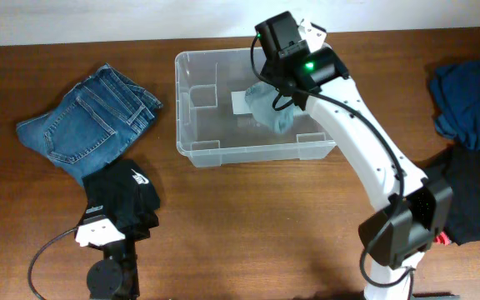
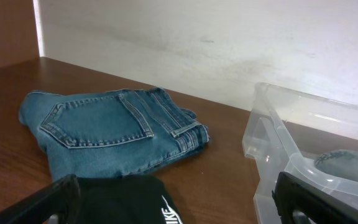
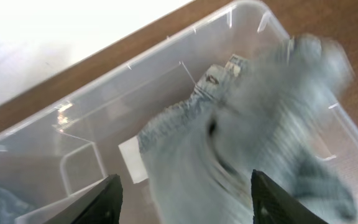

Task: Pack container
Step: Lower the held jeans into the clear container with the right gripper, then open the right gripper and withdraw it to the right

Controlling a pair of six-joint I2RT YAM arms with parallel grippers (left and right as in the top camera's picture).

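Right wrist: right claw [image 3: 185, 186] spread above blurred denim [image 3: 253, 124] in the container [image 3: 73, 118]; left claw [image 2: 179, 196] spread wide.

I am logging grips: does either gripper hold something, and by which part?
Nothing seems held. The right gripper stands open above the container, the blurred light denim garment loose between its fingers. The left gripper is open and empty.

One clear container [image 1: 192, 154] and five garments: one pair of blue jeans [image 1: 86, 125], one pale denim piece [image 1: 277, 115], one dark blue garment [image 1: 473, 104], and two black, namely one logo-printed black garment [image 1: 123, 192] and one plain black garment [image 1: 473, 200].
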